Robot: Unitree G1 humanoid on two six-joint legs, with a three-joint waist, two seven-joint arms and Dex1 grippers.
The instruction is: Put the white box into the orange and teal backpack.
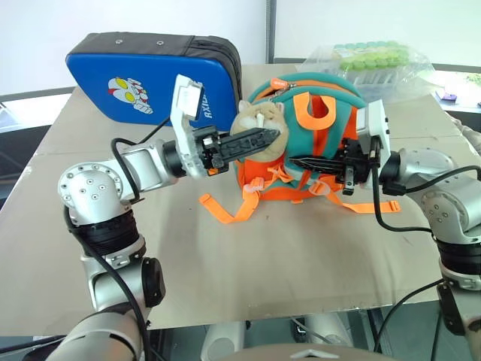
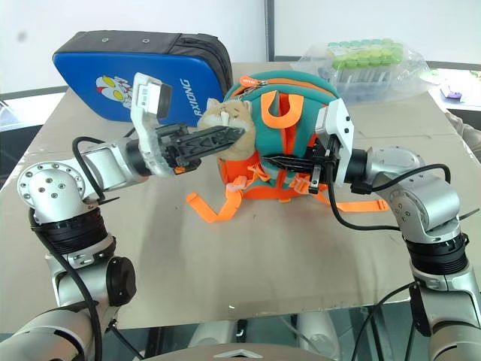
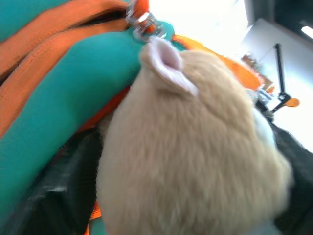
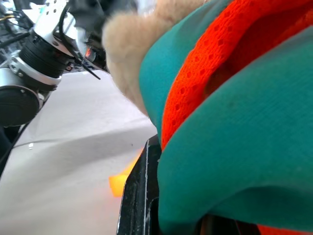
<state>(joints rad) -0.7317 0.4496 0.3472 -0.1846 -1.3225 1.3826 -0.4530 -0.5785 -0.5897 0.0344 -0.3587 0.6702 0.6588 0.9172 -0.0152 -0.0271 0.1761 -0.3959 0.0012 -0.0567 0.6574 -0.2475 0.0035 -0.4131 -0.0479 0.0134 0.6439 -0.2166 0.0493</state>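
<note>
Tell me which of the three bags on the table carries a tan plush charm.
The small orange and teal backpack in the middle; the blue padded case and clear plastic bag behind it carry none.

the tan plush animal charm [image 1: 259, 120] covers part of the small orange and teal backpack [image 1: 319, 150], and up close its fur is blurred. the clear plastic bag of green items [image 2: 372, 60] is too far to make out. the left gripper [image 1: 263, 138] tips stand out against the charm.
</note>
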